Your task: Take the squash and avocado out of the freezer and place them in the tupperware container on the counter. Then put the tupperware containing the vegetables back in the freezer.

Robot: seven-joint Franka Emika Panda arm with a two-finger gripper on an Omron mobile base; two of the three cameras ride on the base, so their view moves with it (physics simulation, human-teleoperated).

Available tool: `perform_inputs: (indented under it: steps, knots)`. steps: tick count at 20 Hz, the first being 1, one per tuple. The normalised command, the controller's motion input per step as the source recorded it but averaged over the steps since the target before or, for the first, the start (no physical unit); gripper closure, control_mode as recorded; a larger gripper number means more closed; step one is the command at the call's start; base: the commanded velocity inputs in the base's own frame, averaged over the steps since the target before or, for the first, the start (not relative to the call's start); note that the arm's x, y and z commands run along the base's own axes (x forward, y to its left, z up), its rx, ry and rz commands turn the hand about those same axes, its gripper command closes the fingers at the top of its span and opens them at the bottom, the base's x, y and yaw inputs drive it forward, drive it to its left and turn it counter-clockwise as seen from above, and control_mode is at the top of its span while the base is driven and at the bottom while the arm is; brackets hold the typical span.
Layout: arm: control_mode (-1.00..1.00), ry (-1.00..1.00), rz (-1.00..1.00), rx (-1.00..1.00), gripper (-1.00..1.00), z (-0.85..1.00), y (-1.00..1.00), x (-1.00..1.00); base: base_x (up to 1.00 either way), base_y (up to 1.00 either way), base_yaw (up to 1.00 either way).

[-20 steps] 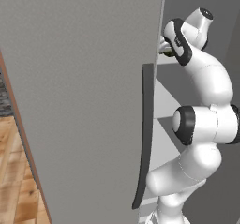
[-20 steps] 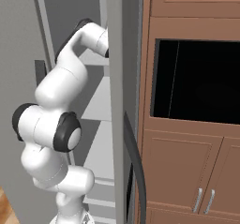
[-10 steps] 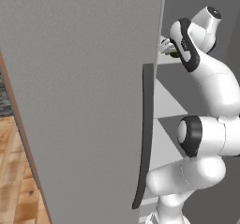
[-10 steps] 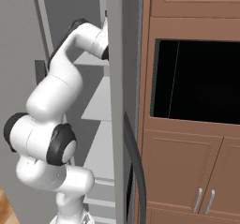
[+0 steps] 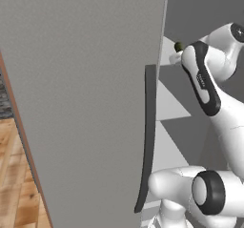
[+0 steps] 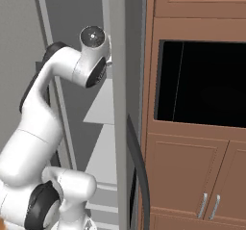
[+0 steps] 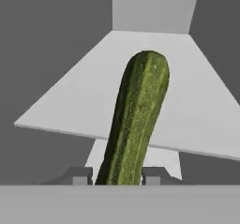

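Note:
The squash [image 7: 136,120], a long speckled green vegetable, stands up between my two fingertips [image 7: 79,175] in the hand view. My gripper [image 7: 117,175] is shut on its lower end and holds it above a pale grey shelf [image 7: 197,110] inside the freezer [image 5: 81,88]. In the left base view the hand sits at the upper shelf behind the door edge. A small dark-green bit [image 5: 178,46] peeks out beside it; I cannot tell which vegetable it is. The tupperware container and the counter are out of view.
The open freezer door with its long curved dark handle [image 5: 147,136] stands close on the arm's left. On the right is the freezer's other open door, then brown wooden cabinets with a dark oven opening [image 6: 202,84]. Lower shelves [image 6: 103,108] lie beneath the hand.
The jaws have closed on the squash. The arm has drawn back, its elbow moving away from the door edge.

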Motion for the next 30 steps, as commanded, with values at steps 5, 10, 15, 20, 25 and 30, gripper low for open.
perform_inputs:
  steps: [5,10,15,20,25,30]
  knots:
    - [-1.00,0.00,-0.15,0.02,1.00,0.39,0.21,-1.00,0.00,0.00,0.00]
    - [-1.00,0.17,-0.12,0.11,1.00,0.40,0.10,-1.00,0.00,0.00,0.00]
    - [-1.00,0.29,-0.08,0.12,1.00,0.05,0.05,-1.00,0.00,0.00,0.00]
    - [-1.00,0.20,-0.05,0.04,1.00,0.00,0.13,-1.00,0.00,0.00,0.00]
    - [-1.00,0.06,-0.02,0.00,1.00,-0.07,0.08,-0.79,0.00,0.00,0.00]
    - [-1.00,0.00,0.00,0.00,1.00,-0.14,0.01,-0.44,0.00,0.00,0.00]
